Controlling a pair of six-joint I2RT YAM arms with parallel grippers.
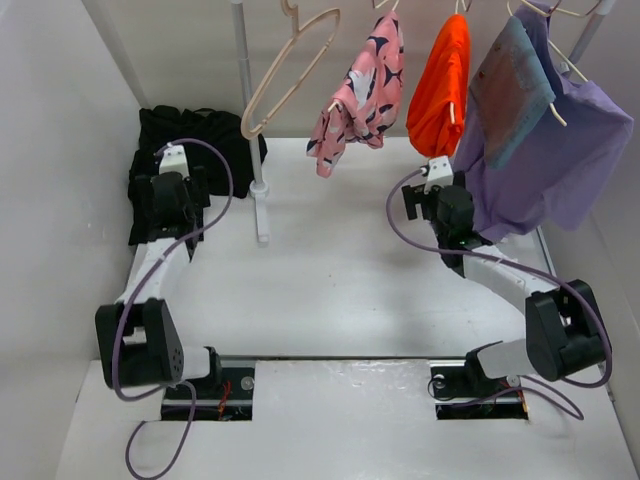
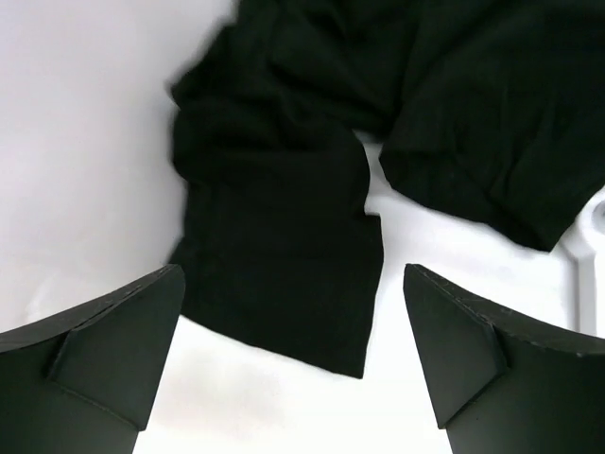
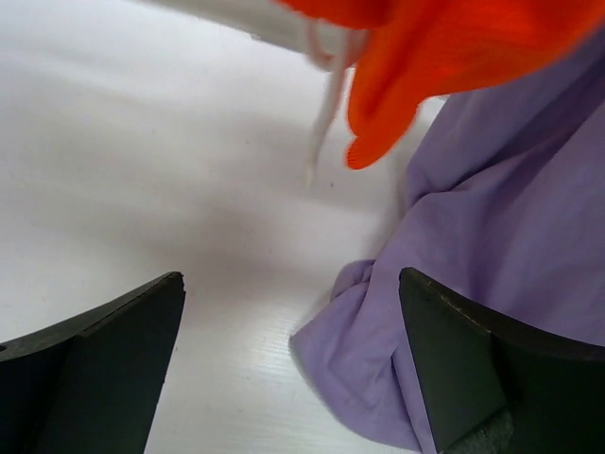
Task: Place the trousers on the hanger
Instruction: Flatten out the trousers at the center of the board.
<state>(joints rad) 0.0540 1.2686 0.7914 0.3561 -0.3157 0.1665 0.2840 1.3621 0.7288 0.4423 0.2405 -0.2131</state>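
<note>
Top view, trousers [image 1: 195,150]: crumpled heap at the far-left corner of the bench [image 1: 350,250]; hanger [image 1: 290,70] hangs bare, well apart.
Left wrist, left gripper [image 2: 293,271]: jaws apart, empty, over a leg hem. Cloth looks soft, limp and light, so pinch a hem fold.
Right wrist, right gripper [image 3: 290,276]: jaws apart, empty, beside purple garment [image 3: 492,284].

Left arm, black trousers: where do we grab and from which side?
Grip the near hem of the flat leg end of the trousers, coming down from the arm's side with the open left gripper. That leg lies spread on the table, its straight free edge facing the fingers; the rest is bunched, so a pinch there would likely catch several layers.
</note>
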